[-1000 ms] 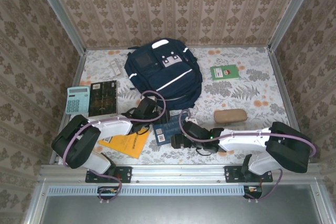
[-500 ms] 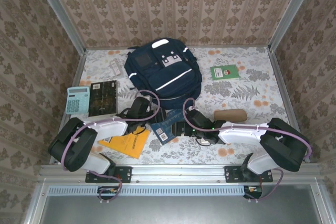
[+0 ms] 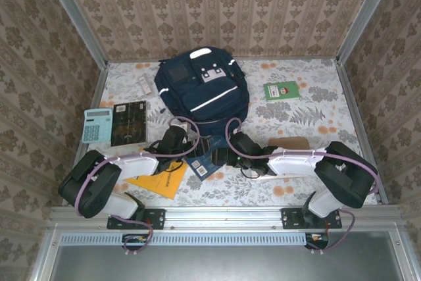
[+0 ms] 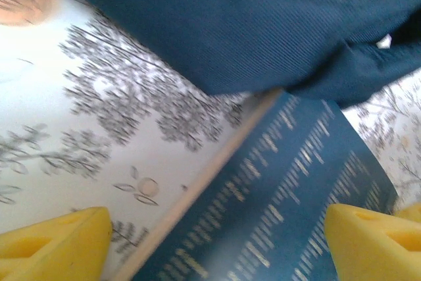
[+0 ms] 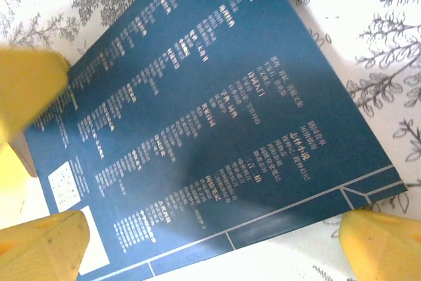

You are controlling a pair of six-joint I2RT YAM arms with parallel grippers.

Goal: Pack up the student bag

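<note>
Book [image 5: 197, 129], far edge hidden beneath student bag [image 3: 200, 90], print blurred

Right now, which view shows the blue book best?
Right wrist: the blue book lies nearly whole, cover print visible. Left wrist gives a blurred part by the student bag; top external, a small patch between the arms.

— Where does the student bag [image 3: 200, 93] lie?
— On the worktop [image 3: 316, 106], far middle, toward 12 o'clock. It lies flat on its back with the front pocket up.
— And its look?
— Navy fabric. A white stripe slants across the front, with a grey-white patch near the top end, which points to 12 o'clock.
</note>
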